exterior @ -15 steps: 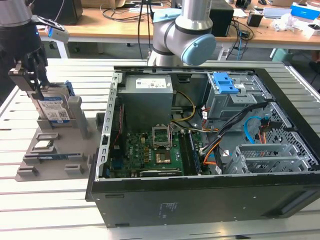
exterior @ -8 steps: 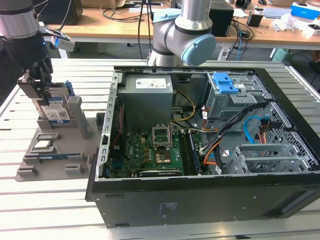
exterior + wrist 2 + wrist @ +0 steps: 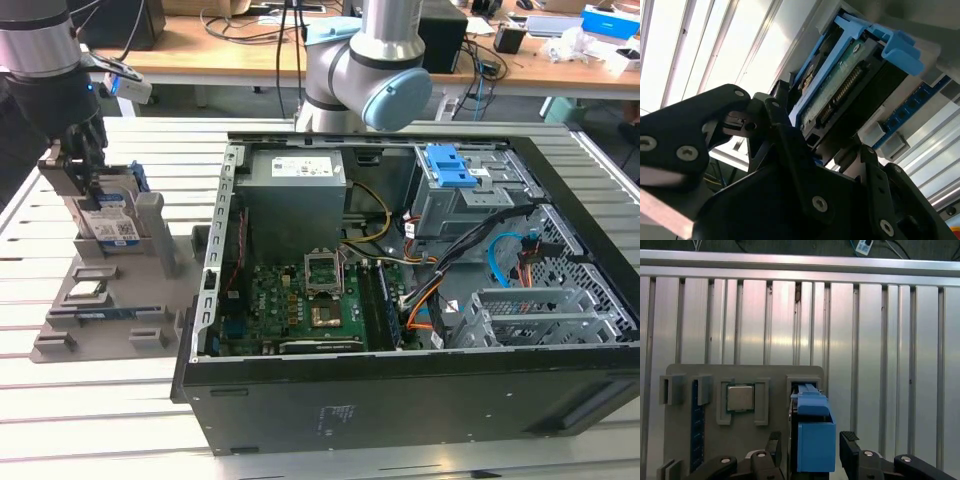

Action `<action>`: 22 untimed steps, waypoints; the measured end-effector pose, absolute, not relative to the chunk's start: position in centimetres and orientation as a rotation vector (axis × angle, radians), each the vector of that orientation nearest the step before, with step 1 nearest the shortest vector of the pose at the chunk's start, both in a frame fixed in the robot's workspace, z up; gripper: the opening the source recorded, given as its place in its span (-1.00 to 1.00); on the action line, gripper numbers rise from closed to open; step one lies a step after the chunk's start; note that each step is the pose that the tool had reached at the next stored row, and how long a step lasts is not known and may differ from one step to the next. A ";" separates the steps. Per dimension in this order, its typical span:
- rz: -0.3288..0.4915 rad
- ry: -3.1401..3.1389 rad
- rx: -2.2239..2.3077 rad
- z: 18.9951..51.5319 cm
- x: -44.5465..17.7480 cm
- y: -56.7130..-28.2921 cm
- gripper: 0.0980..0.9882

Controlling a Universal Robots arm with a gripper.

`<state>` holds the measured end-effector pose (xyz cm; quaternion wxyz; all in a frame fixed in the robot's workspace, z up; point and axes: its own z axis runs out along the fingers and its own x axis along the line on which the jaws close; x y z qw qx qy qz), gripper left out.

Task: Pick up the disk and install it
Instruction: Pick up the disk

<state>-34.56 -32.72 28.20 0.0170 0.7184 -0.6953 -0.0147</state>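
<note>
Disk (image 3: 108, 222) stands on edge in a slot of the grey holder (image 3: 100, 300) on the tabletop (image 3: 90, 425). That's at the exterior view's left, right beside the open computer case (image 3: 400, 400). Pincer (image 3: 810, 442) is right above it. Jaws are open and straddle the blue frame, one finger (image 3: 774, 446) by each flat face, with slim gaps showing. We judge its long axis is upright, in line with the pincer. Not yet clamped, and the disk is not in the case.

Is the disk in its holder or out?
In. The disk stands on edge in the grey holder, the open gripper straddling it.
</note>
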 end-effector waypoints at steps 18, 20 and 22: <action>-0.046 -2.161 2.233 28.2 -34.5 -32.7 -0.41; -0.045 -2.161 2.233 28.2 -34.5 -32.7 -0.41; -0.045 -2.161 2.233 28.2 -34.5 -32.7 -0.41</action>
